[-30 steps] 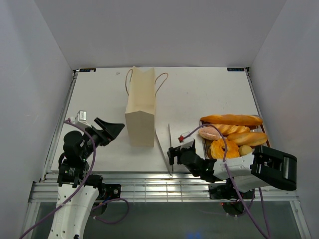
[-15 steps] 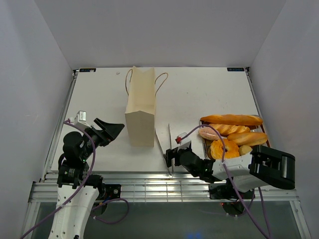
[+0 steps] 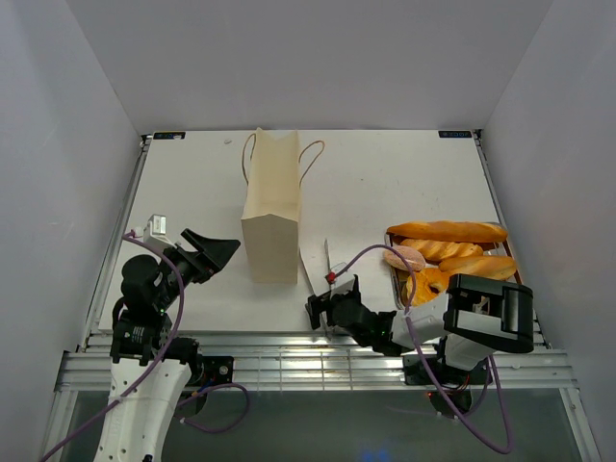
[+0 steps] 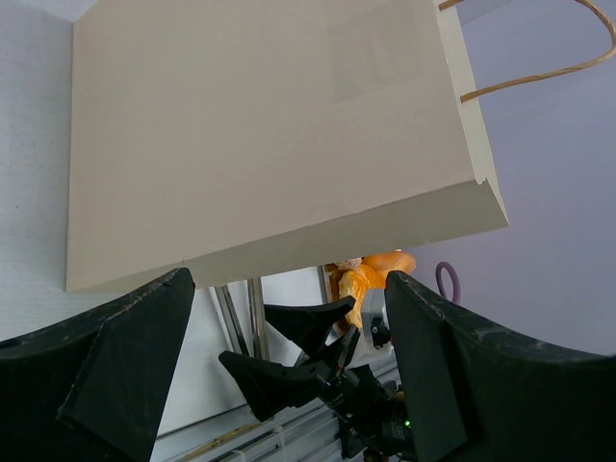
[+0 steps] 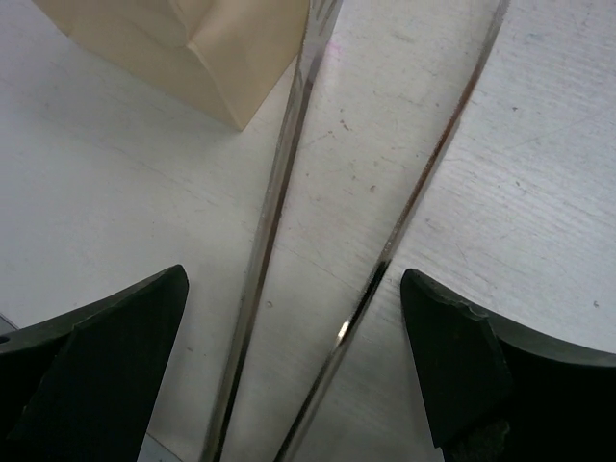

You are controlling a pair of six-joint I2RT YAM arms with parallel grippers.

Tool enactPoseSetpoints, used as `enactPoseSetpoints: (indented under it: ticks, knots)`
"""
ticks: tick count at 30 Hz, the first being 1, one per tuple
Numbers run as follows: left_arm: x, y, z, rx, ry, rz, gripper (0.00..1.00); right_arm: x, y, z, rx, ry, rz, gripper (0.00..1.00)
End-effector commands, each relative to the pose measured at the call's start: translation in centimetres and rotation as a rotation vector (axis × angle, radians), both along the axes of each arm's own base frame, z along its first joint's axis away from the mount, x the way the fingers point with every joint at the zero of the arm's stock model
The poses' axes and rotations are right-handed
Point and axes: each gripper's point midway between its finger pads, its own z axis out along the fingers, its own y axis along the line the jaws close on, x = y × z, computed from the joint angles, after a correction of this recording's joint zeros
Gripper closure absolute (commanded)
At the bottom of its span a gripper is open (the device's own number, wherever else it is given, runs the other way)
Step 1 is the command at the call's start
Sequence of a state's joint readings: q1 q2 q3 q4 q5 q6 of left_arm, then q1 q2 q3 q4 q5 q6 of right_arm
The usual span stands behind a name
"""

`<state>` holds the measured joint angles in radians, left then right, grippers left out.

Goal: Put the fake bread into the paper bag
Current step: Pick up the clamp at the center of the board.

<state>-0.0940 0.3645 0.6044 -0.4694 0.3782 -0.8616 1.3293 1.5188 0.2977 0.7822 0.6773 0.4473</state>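
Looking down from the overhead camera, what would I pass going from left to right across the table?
left pincer → paper bag → metal tongs → fake bread

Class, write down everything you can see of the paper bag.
The paper bag is tall, tan kraft paper with thin brown cord loop handles at its top, one on each broad face. It appears to stand upright on the white table, a narrow creased side facing the table's near edge. Nothing grips it; the metal tongs lie just beside its near corner.
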Motion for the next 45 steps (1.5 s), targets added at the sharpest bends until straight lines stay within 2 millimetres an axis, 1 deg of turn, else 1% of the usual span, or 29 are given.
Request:
enactPoseSetpoints:
  ticks: [1,2,3,4,7,9,13,15,19,21,23,25,29,33,34,35,36,37,38,39,40,41,42,45]
  knots:
    - [-0.3,0.0,1.1,0.005,-0.028,-0.005,0.09,0.7,1.7,1.0,0.035,-0.024,-0.085,0.02]
    - [-0.3,0.0,1.1,0.005,-0.029,-0.003,0.09,0.7,1.7,0.7,0.023,-0.024,-0.105,0.01]
    - [-0.3,0.0,1.1,0.005,-0.029,-0.005,0.09,0.8,1.1,-0.1,-0.004,-0.015,-0.144,0.0]
    - [-0.4,0.0,1.2,0.005,-0.029,-0.003,0.09,0.7,1.2,-0.8,-0.021,-0.013,-0.148,0.0]
    - [-0.4,0.1,1.2,0.006,-0.031,-0.003,0.09,0.6,1.3,-1.8,-0.024,0.001,-0.16,0.06]
    - [-0.5,0.0,1.1,0.009,-0.03,-0.005,0.09,0.6,1.1,-2.0,-0.025,0.006,-0.173,0.1]
    - [-0.5,0.1,1.0,0.013,-0.027,-0.001,0.09,0.6,-0.2,-2.5,-0.051,0.015,-0.214,0.19]
    - [-0.5,0.1,0.9,0.012,-0.027,-0.003,0.09,0.6,-0.9,-2.8,-0.06,0.023,-0.23,0.2]
    - [-0.5,0.0,0.8,0.007,-0.022,-0.005,0.09,0.3,-1.6,-3.5,-0.069,0.033,-0.226,0.28]
    - [-0.5,0.0,0.8,0.006,-0.025,-0.006,0.09,0.2,-1.8,-3.9,-0.08,0.037,-0.224,0.31]
    - [-0.6,0.0,0.8,0.007,-0.026,-0.007,0.09,-0.1,-2.0,-4.4,-0.098,0.04,-0.218,0.32]
    - [-0.6,0.1,0.7,0.008,-0.026,-0.004,0.09,-0.4,-1.9,-4.8,-0.113,0.042,-0.208,0.29]
    - [-0.6,0.1,0.5,0.007,-0.019,-0.003,0.09,-0.6,-1.6,-5.0,-0.136,0.036,-0.193,0.29]
    - [-0.7,0.1,0.7,0.005,-0.023,-0.003,0.09,-0.7,-1.6,-5.0,-0.164,0.032,-0.192,0.34]
    - [-0.6,0.1,0.6,0.006,-0.022,0.0,0.09,-0.7,-1.8,-5.2,-0.185,0.03,-0.192,0.38]
    - [-0.6,0.1,0.6,0.006,-0.022,-0.002,0.09,-0.7,-1.4,-5.0,-0.186,0.027,-0.194,0.4]
    - [-0.6,0.1,0.5,0.006,-0.019,-0.003,0.09,-0.7,-1.4,-5.2,-0.204,0.025,-0.194,0.41]
    - [-0.6,0.0,0.6,0.005,-0.022,-0.005,0.09,-0.7,-1.8,-5.6,-0.242,0.027,-0.198,0.45]
    - [-0.6,0.1,0.5,0.004,-0.019,-0.003,0.09,-0.7,-1.3,-5.4,-0.245,0.026,-0.202,0.48]
    - [-0.6,0.0,0.5,0.004,-0.019,-0.004,0.09,-0.7,-1.5,-5.8,-0.266,0.029,-0.202,0.52]
    - [-0.5,0.1,0.4,0.006,-0.019,-0.003,0.09,-0.8,-1.8,-6.1,-0.292,0.03,-0.204,0.58]
    - [-0.6,0.0,0.4,0.003,-0.017,-0.004,0.09,-0.9,-1.9,-6.3,-0.29,0.04,-0.213,0.62]
    - [-0.5,0.0,0.4,0.003,-0.017,-0.004,0.09,-0.9,-2.1,-6.3,-0.293,0.042,-0.217,0.69]
    - [-0.5,0.0,0.4,0.001,-0.018,-0.004,0.09,-0.9,-2.7,-6.2,-0.3,0.042,-0.237,0.78]
